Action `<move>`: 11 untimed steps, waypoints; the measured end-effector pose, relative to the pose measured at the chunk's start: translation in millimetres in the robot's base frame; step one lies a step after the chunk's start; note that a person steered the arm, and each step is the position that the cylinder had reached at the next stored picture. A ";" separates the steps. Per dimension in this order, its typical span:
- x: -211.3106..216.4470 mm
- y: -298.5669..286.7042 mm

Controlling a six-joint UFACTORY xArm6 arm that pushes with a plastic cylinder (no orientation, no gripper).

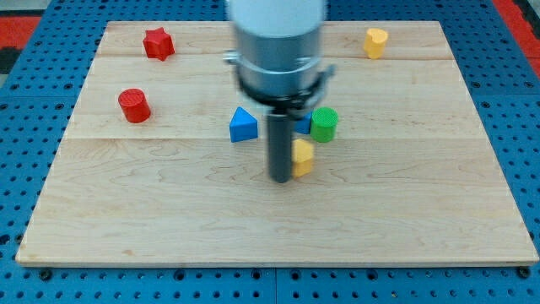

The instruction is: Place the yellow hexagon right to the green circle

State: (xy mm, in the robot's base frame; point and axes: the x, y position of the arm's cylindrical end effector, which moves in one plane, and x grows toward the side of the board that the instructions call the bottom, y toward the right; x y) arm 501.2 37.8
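Pale wood board (169, 211), lying on a blue pegboard (25, 169); holds seven blocks. Yellow hexagon (303, 157): near centre, just below and to the view's left of the green circle (324, 124), so not yet on its right. My tip (279, 179): touching or all but touching the hexagon's left face, the rod standing upright; this placing, I judge, suits a push toward the view's right, though the hexagon must also rise toward the view's top to sit level with the circle. No claw fitted, only the rod, so nothing opens, closes or grips. Blue triangle (243, 125): left of the rod, apart from it. A second blue block (302, 126): mostly hidden behind the rod, beside the circle; shape unclear. Red cylinder (133, 105) and red star (158, 43): upper left, well apart. Second yellow block (375, 41): upper right, shape unclear.
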 end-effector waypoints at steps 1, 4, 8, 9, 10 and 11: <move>-5.2 68.9; 27.3 13.3; -53.8 83.6; -68.5 105.0; -69.5 77.5; -77.1 6.0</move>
